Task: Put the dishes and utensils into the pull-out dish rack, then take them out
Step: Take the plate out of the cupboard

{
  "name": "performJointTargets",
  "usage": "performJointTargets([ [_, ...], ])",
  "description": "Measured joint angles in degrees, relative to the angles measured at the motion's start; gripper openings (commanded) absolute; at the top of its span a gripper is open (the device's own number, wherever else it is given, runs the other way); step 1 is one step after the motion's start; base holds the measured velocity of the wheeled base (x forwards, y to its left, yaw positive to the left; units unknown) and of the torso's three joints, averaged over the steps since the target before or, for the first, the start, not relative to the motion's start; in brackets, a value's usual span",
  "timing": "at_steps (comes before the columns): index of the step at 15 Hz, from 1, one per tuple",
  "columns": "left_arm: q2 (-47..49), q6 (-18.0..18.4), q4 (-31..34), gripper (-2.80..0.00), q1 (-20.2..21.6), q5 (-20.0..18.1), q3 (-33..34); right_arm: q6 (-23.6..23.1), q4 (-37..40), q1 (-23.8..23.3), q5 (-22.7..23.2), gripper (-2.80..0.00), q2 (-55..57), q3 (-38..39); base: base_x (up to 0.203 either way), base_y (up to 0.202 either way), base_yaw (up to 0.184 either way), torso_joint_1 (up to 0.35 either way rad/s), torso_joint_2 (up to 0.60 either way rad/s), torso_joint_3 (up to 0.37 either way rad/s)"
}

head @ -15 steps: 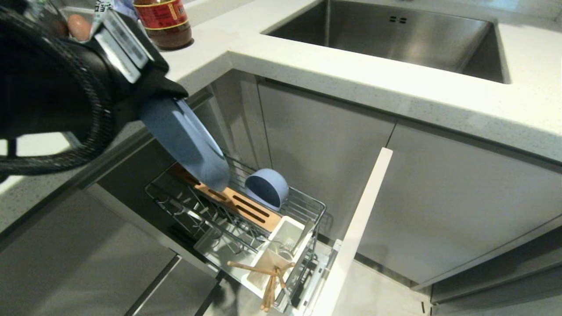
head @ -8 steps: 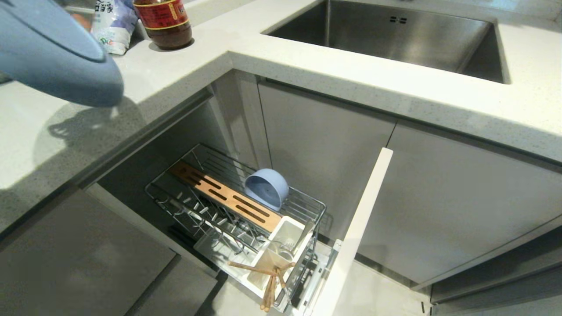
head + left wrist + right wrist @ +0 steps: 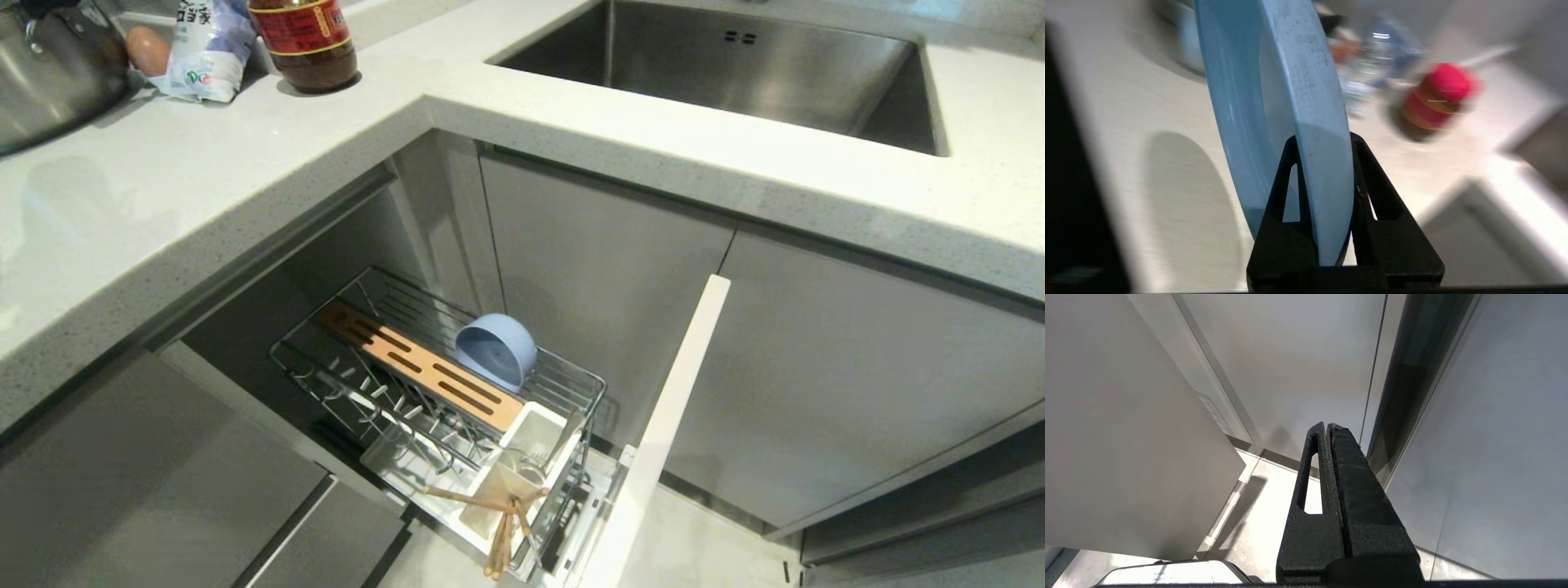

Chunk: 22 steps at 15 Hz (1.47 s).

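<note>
Left hand point(image 3: 1323, 141) is clamping the rim of the pale blue plate point(image 3: 1274, 102), one finger point(image 3: 1284, 192) on each face; the plate is standing on edge and rising away from the hand, above the pale counter point(image 3: 1167, 122). In the left wrist view, a red-capped bottle point(image 3: 1437, 98) is showing blurred beyond the plate at about 2 o'clock from the hand. Neither the left hand nor the plate is appearing in the head view.

Right hand point(image 3: 1327, 428) is hanging beside grey cabinet panels point(image 3: 1290, 355), its two fingers pressed together on nothing.

In the head view, the dish rack point(image 3: 571, 376) is standing pulled out below the counter point(image 3: 245, 163), fixed to a narrow pale cabinet front point(image 3: 669, 408). The blue bowl point(image 3: 495, 349) is resting tilted on its side against the rack's far wire wall, touching the slotted wooden strip point(image 3: 416, 367). At 5 o'clock from the bowl, the white cup point(image 3: 522, 465) is holding the chopsticks point(image 3: 502, 523), which are leaning out over its near edge, and silver cutlery point(image 3: 559, 445) whose pieces cannot be told apart. The plate prongs point(image 3: 367, 392) are standing at 8 o'clock from the bowl.

On the counter at 11 o'clock from the rack, a sauce bottle point(image 3: 304, 41), a bag point(image 3: 204, 49), an egg point(image 3: 148, 49) and a steel pot point(image 3: 49, 73) are standing together. The sink point(image 3: 735, 73) is lying at 1 o'clock.
</note>
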Motion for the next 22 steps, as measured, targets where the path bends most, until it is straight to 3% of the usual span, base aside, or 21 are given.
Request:
performJointTargets([
  [2,1.14,8.67,0.32,-2.8,6.55,-0.3,-0.36,0.02,0.0,0.0,-0.01,-2.8,0.0,0.0,0.0,0.0,0.0,0.0,0.0,0.0],
  [4,3.39,15.62,3.57,-2.8,9.75,0.63,-2.33,0.02,-0.01,0.0,-0.01,-2.8,0.0,0.0,0.0,0.0,0.0,0.0,0.0,0.0],
  [9,12.21,21.61,23.95,-2.8,11.4,8.82,-11.11,0.02,-0.01,0.0,-0.01,-2.8,0.0,0.0,0.0,0.0,0.0,0.0,0.0,0.0],
  [14,18.02,21.92,35.19,-2.8,8.84,11.64,-11.75,0.02,-0.01,0.0,0.02,-2.8,0.0,0.0,0.0,0.0,0.0,0.0,0.0,0.0],
  [17,20.86,21.87,35.61,-2.8,4.76,16.59,-11.82,0.01,0.0,0.0,0.0,-2.8,0.0,0.0,0.0,0.0,0.0,0.0,0.0,0.0],
  [22,23.84,21.61,35.76,-2.8,1.25,18.8,-11.8,0.01,0.0,0.0,-0.01,-2.8,0.0,0.0,0.0,0.0,0.0,0.0,0.0,0.0],
])
